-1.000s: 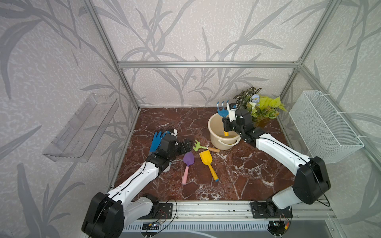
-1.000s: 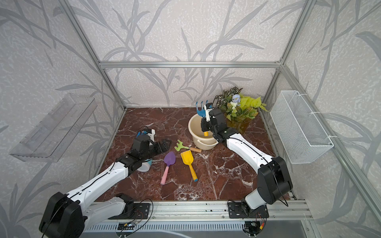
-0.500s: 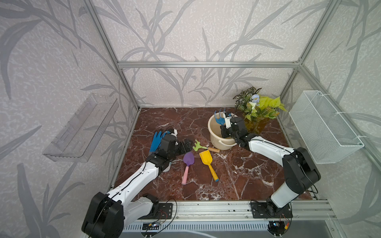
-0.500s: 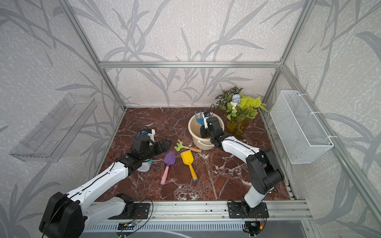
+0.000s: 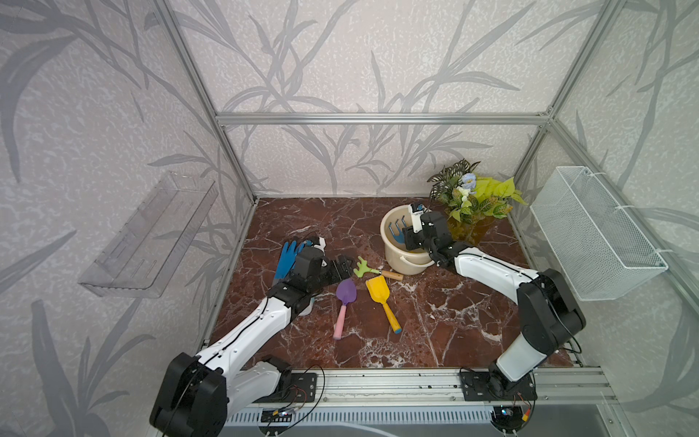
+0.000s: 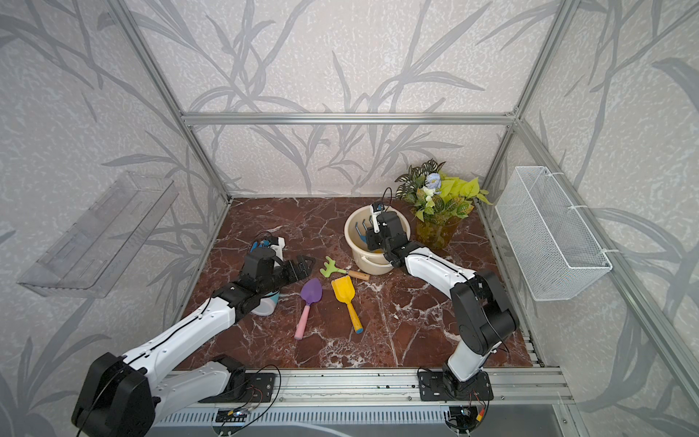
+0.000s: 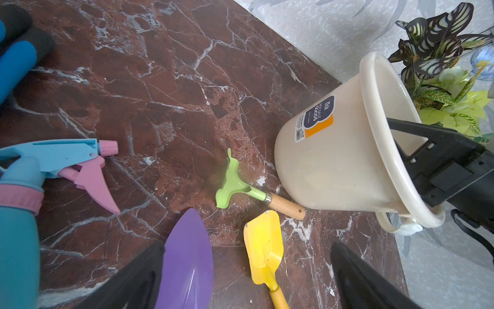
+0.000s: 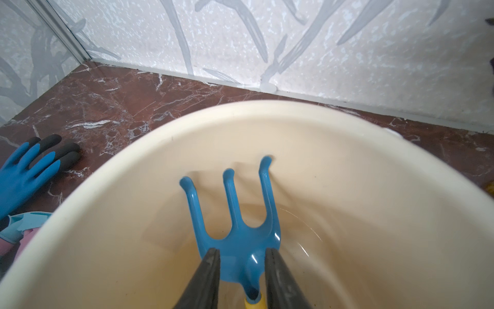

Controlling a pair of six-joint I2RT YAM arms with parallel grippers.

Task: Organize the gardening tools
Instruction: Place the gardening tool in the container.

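The blue three-pronged fork (image 8: 238, 214) with its yellow handle leans inside the cream bucket (image 5: 401, 261), prongs up against the wall. My right gripper (image 8: 242, 251) reaches into the bucket; its jaws stand a little apart on either side of the fork's neck, open. On the marble lie the green rake (image 5: 364, 266), the purple trowel (image 5: 346, 293) and the yellow shovel (image 5: 378, 289). My left gripper (image 5: 342, 263) hovers wide open just left of the rake, over the trowel (image 7: 187, 262) and shovel (image 7: 263, 246) blades, holding nothing.
Blue gloves (image 5: 289, 253) and a blue-pink spray bottle (image 7: 21, 187) lie under and beside the left arm. A potted plant (image 5: 472, 200) stands to the right of the bucket. A white wire basket (image 5: 594, 234) hangs on the right wall, a clear shelf (image 5: 147, 234) on the left wall.
The right arm has lowered the fork from above the bucket down into it, and its jaws have parted from the handle. The left arm has not moved.
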